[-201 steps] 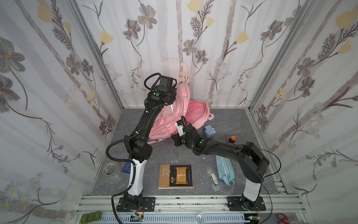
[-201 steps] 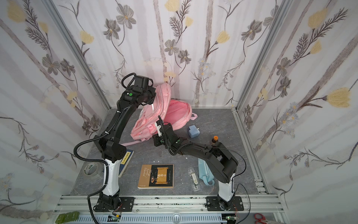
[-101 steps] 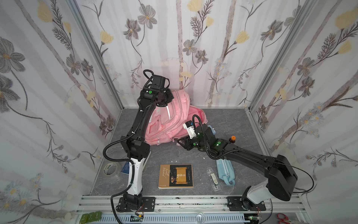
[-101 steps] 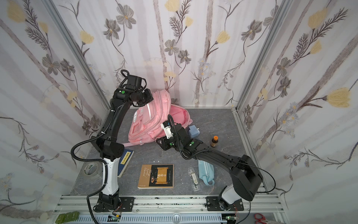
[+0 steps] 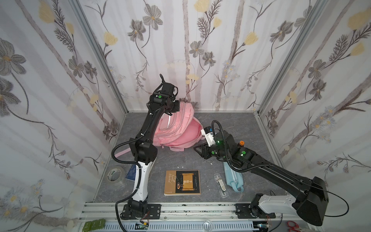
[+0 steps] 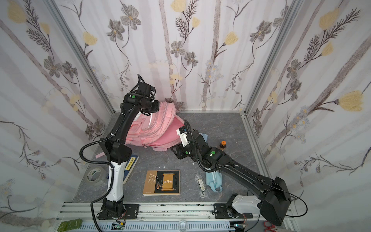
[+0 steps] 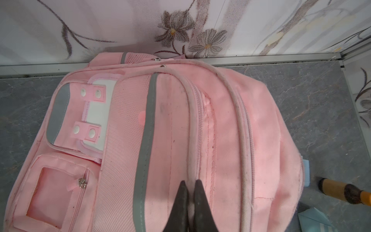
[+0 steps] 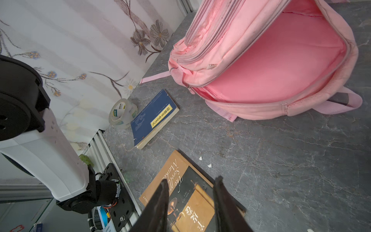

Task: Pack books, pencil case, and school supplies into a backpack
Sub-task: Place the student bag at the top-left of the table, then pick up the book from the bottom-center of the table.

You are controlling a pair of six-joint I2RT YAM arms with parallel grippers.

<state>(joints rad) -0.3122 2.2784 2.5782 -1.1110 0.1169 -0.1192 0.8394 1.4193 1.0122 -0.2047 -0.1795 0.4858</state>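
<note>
The left gripper (image 7: 190, 181) was pressed together on a piped seam of the backpack (image 7: 220, 120), holding the front panel up close to the far wall (image 5: 200, 60). Its arm stood steeply from the near-left base, elbow bent and wrist turned downward. The right gripper (image 8: 191, 179) was spread with nothing between its fingers, high over the floor (image 5: 220, 124) just near-right of the backpack's mouth. Its arm stretched long and low from the near-right base.

The backpack lay at far left-centre, its main compartment gaping toward the right and near. The brown-gold book (image 5: 182, 182) lay cover-up at near centre. "The Scroll Marked" ran in script along its left edge, and Chinese characters sat on its scroll picture. The blue book (image 8: 155, 118) lay near left, long axis roughly near to far, with a yellow strip of characters too small to read. The tape roll (image 8: 122, 113) beside it had a green-white core printed with what looked like "deli". The pencil case (image 5: 233, 178) lay near right, long axis near to far, its loop at the near end.
</note>
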